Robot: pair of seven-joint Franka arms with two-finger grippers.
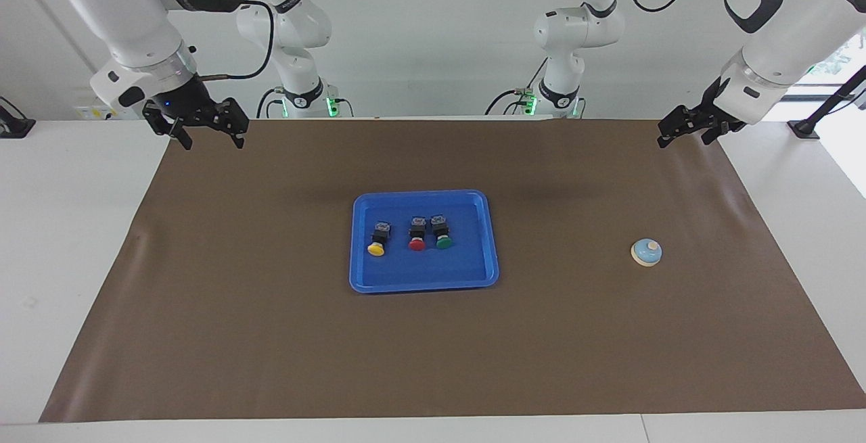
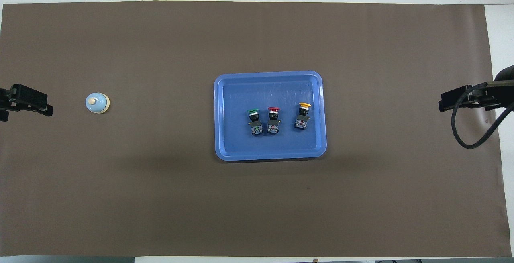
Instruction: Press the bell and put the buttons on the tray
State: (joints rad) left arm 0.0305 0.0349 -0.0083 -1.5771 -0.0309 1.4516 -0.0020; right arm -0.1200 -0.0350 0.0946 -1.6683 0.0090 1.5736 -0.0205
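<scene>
While both end effectors hang apart-fingered, left end effector (image 1: 685, 130), right end effector (image 1: 206, 133), buttons (image 1: 416, 234) on tray (image 1: 423, 284), bell (image 1: 647, 252) alone on brown mat (image 1: 270, 335).

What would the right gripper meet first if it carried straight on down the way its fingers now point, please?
Probably only the brown mat: the open right gripper hangs over its right side, with the tray well aside, though depth is uncertain.

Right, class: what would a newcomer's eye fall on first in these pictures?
First, the bright-blue plastic rectangular tray at the middle of the brown mat, holding three black-bodied push-buttons in a row: yellow-capped, red-capped, green-capped. Next, the small light-blue dome bell, alone toward the left arm's end.
</scene>
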